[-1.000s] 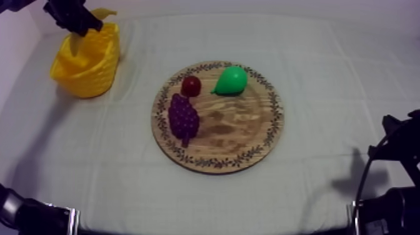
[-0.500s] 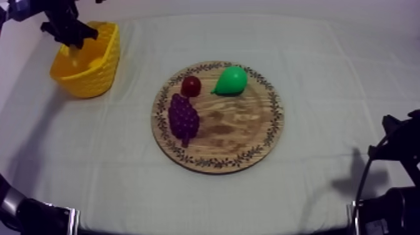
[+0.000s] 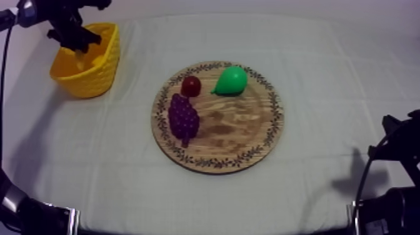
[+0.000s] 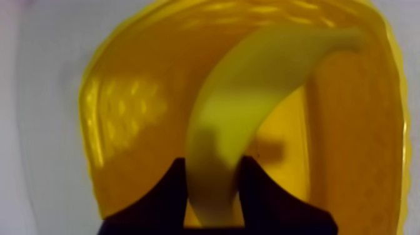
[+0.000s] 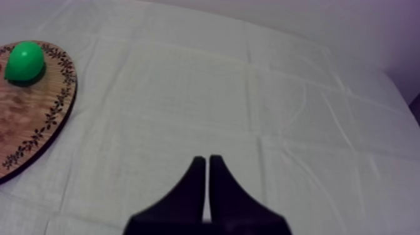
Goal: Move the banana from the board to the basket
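Note:
The banana [image 4: 262, 87] hangs inside the yellow basket [image 4: 125, 125], its lower end pinched between my left gripper's [image 4: 212, 165] black fingers. In the top view the left gripper [image 3: 76, 44] reaches down into the basket [image 3: 94, 78] at the table's far left. The round wooden board [image 3: 250, 144] lies mid-table and carries a green pear [image 3: 231, 80], a small red fruit [image 3: 190, 85] and purple grapes [image 3: 183, 117]. My right gripper [image 5: 207, 164] is shut on nothing, its fingers a narrow wedge over bare cloth to the right of the board [image 5: 31, 131].
The right arm [image 3: 394, 150] rests low at the table's right edge. The pear [image 5: 24, 60] sits on the board's far rim as the right wrist sees it. Open cloth lies between basket and board and across the right half.
My left gripper has lowered the banana from above the basket's far rim down into the basket. The right arm and the fruit on the board have not moved.

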